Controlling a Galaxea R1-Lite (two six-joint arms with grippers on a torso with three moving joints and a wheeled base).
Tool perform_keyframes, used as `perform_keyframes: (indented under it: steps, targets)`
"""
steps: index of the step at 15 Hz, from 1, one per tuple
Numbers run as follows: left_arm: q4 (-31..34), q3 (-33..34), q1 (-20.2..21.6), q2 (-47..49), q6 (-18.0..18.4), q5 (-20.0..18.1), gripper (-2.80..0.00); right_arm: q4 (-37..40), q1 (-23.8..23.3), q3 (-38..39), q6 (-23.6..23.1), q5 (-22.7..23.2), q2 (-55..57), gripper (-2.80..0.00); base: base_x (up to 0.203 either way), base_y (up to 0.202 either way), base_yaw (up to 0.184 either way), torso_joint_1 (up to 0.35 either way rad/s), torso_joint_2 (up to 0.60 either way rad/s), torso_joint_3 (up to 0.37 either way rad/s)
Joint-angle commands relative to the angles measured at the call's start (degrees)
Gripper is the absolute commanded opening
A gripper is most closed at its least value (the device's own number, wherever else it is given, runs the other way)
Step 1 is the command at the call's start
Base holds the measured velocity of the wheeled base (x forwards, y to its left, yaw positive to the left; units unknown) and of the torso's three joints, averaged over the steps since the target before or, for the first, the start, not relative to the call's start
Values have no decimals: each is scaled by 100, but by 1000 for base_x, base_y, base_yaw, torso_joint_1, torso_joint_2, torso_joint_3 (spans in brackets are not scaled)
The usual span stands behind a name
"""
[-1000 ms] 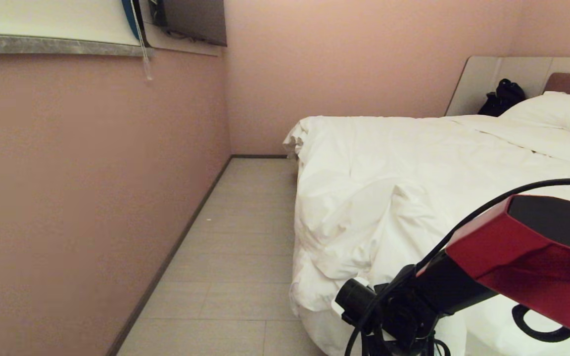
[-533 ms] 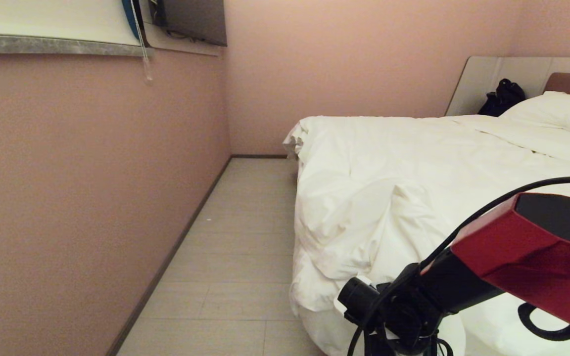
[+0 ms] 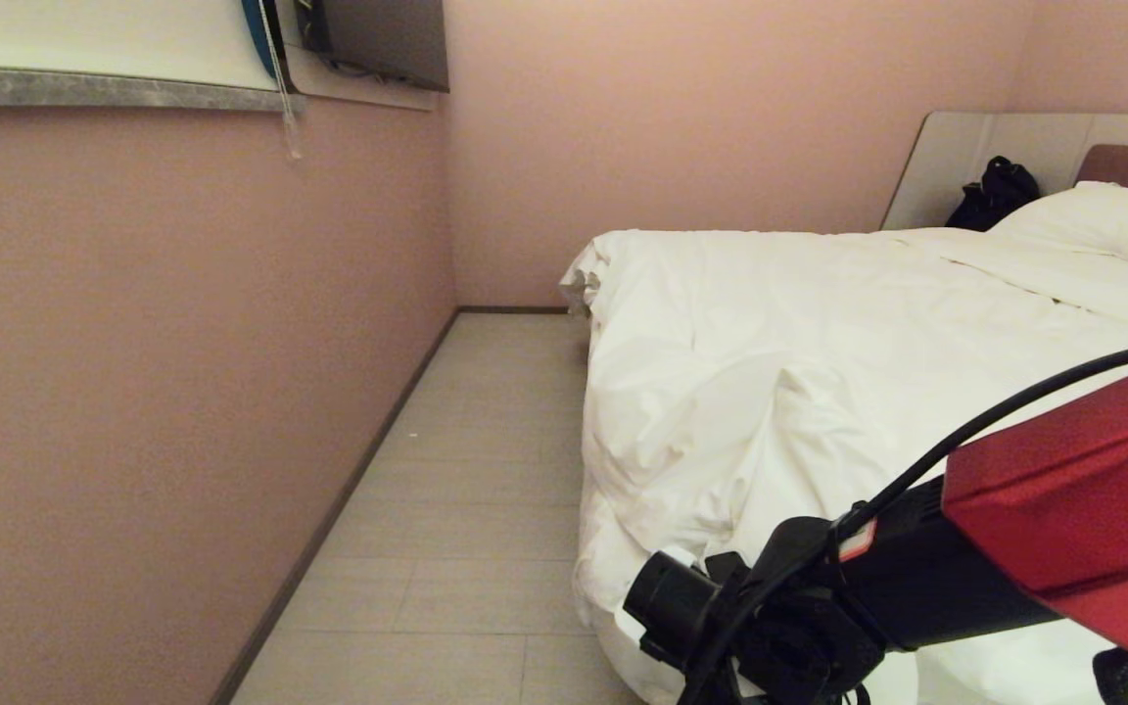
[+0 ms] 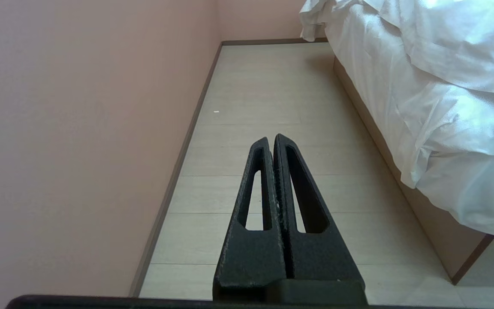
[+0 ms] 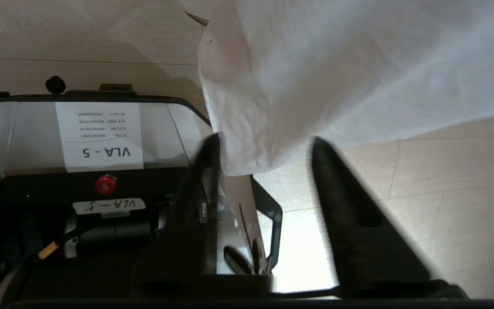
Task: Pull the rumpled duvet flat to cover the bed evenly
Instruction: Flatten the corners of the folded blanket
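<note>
Hanging off the bed's [image 3: 956, 166] near corner, the duvet [image 5: 337, 77] dips between the right gripper's [image 5: 266, 150] parted fingers; left gripper [image 4: 271, 141] clenched empty.

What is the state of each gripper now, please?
Left gripper: closed, empty, over the floor.
Right gripper: open, fingers either side of a hanging duvet corner.

"VLA - 5" on robot base label [image 5: 99, 135]

white duvet [image 3: 819, 392] rumpled, covering bed [image 4: 435, 219]
</note>
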Motion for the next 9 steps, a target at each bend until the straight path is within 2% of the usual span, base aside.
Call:
perform_keyframes:
  steps: [1,4,9]
  targets:
    - [-4,0,1,-2,1,2,-280,451,15,-186,50,-21,-83,0,0,0,0,0,0,0]
    - [-4,0,1,-2,1,-2,-280,788,82,-248,96,-5,-40,0,0,0,0,0,0,0]
    - [-4,0,1,-2,1,2,-280,802,97,-298,195,-25,301,0,0,0,0,0,0,0]
